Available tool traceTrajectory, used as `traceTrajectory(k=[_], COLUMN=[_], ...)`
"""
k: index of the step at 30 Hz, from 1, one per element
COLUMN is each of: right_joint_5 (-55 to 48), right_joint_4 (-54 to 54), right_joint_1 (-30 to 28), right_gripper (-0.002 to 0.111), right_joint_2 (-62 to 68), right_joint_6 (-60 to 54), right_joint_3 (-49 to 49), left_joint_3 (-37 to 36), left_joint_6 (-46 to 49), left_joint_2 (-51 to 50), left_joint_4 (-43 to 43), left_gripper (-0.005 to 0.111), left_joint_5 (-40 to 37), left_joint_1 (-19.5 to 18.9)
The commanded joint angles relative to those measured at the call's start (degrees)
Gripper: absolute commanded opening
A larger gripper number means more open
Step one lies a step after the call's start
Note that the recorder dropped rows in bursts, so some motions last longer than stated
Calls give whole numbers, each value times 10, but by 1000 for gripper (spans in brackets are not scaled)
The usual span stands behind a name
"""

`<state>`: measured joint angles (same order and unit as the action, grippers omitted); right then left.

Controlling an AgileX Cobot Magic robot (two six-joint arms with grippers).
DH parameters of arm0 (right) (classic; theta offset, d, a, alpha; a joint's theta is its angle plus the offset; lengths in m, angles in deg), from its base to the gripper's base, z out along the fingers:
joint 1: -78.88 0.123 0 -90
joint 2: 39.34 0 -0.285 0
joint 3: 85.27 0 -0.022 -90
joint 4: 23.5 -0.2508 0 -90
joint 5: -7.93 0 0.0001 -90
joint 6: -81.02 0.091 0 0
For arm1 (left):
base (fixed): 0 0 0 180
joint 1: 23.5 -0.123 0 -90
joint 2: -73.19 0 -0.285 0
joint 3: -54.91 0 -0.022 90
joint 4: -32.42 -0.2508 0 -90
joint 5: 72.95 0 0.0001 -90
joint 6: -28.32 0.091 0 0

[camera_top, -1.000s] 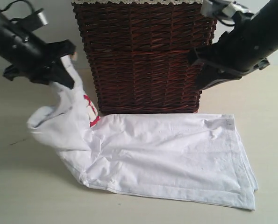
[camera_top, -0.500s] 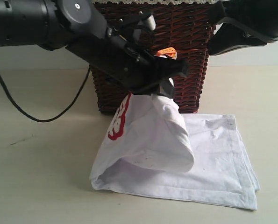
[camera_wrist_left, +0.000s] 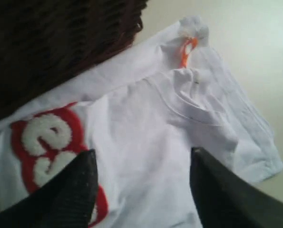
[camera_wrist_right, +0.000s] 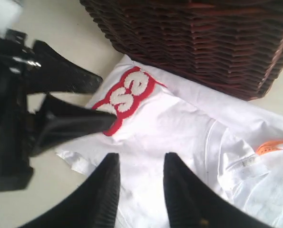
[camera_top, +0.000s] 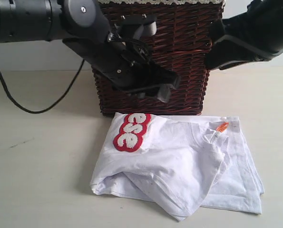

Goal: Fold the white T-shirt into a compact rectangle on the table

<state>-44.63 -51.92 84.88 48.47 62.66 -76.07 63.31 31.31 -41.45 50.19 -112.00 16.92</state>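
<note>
Dropped, white T-shirt [camera_top: 179,159] lies along basket [camera_top: 191,71], collar [camera_wrist_left: 198,118] rightward; left pincer [camera_wrist_left: 142,152], right pincer [camera_wrist_right: 141,159] partly open.

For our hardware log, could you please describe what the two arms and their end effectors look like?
Both are black. The left arm has rounded glossy links, a silver band and a thin black cable. The right arm looks more angular. The left end effector and right end effector each have two matte tapered fingers.
</note>
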Motion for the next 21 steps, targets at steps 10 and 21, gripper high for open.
traceTrajectory(k=[10,21], right_joint_5=[83,120], right_joint_4=[83,81], right_joint_1=[1,-35], right_gripper=[45,45], right_joint_2=[191,329], right_joint_6=[98,124], right_joint_3=[42,41], left_joint_3=[-103,-185], left_joint_6=[13,25], left_joint_2=[106,118], left_joint_4=[-43,-14], left_gripper=[52,52], left_joint_5=[-1,76], left_joint_1=[-121,-164])
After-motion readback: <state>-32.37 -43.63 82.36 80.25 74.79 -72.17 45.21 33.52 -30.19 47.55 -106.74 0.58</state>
